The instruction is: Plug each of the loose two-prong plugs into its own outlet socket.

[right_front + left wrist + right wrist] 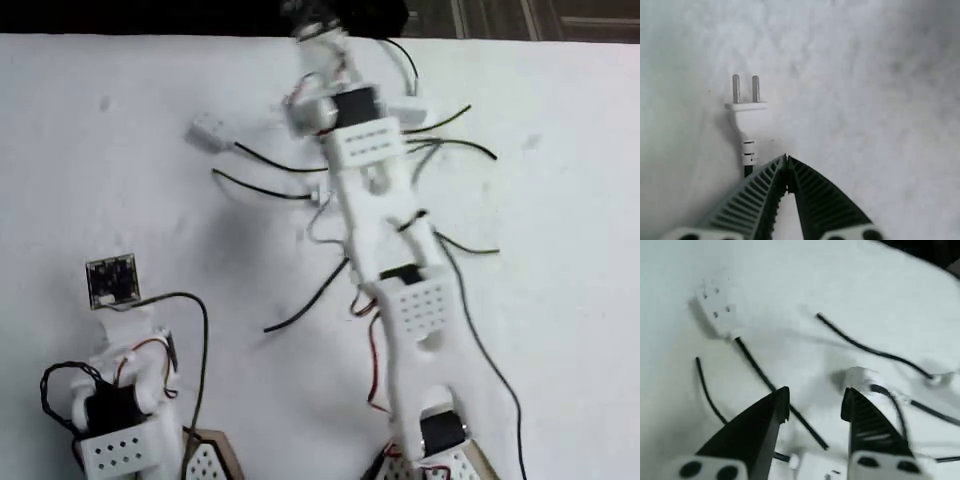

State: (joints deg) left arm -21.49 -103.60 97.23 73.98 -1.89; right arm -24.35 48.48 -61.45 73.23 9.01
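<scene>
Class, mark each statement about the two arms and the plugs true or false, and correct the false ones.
1. The left gripper is shut. True.
2. The right gripper holds a plug. False: it is open and empty, above black cables.
3. The white plug beside the left gripper shows two bare prongs. True.
4. That plug sits in a socket. False: it lies loose on the table.

White plastic plug point(746, 114), metal prongs point(745, 88)
</scene>
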